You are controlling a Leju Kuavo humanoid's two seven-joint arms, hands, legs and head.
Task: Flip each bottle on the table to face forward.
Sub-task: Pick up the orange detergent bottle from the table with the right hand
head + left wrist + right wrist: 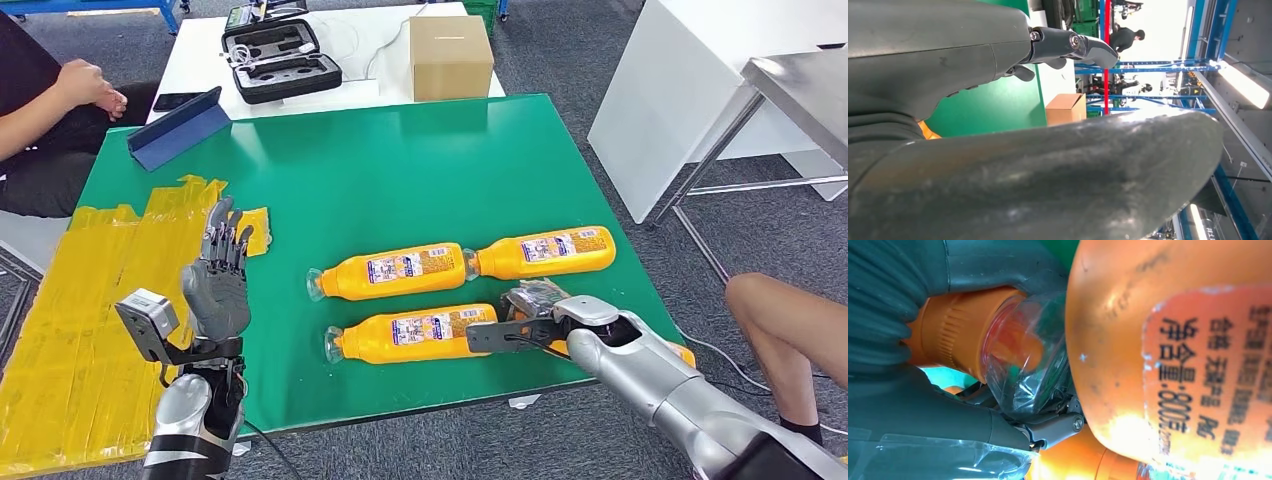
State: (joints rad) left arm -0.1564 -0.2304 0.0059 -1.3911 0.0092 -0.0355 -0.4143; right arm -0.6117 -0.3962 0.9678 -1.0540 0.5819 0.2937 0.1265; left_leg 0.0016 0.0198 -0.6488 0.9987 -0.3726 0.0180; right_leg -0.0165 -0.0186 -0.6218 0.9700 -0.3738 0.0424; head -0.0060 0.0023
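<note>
Table: a flat green top (400, 170), smooth and matte, with wrinkled yellow tape (90, 290) in overlapping strips over its left part.
Bottles: three orange plastic bottles lie on their sides in full sight, each with a white and blue label and a clear cap. The back left bottle (395, 272) and the back right bottle (545, 252) lie end to end in one row, caps pointing left. The front bottle (415, 335) lies just in front of the back left one, parallel to it, cap to the left.
Fourth bottle: an orange end (684, 354) shows past the right forearm, the rest hidden under the arm.
Right hand: the right hand (530, 318) lies low on the table at the base end of the front bottle. In the right wrist view an orange ribbed neck under a clear crinkled cap (998, 347) sits between the grey thumb and dark fingers (1053, 427), so the hand grips a bottle at its cap end. A glossy orange bottle body with printed black characters (1168, 340) lies right against it.
Left hand: the left hand (218, 275) is raised upright over the tape, well apart from the bottles, fingers straight and spread, holding nothing.
Beyond the table: a cardboard box (450, 57), an open black case (280, 60), and a blue folder (178, 128) on the table's far left corner.
People: a person's arm (60, 100) at far left, a knee (790, 320) at right.
</note>
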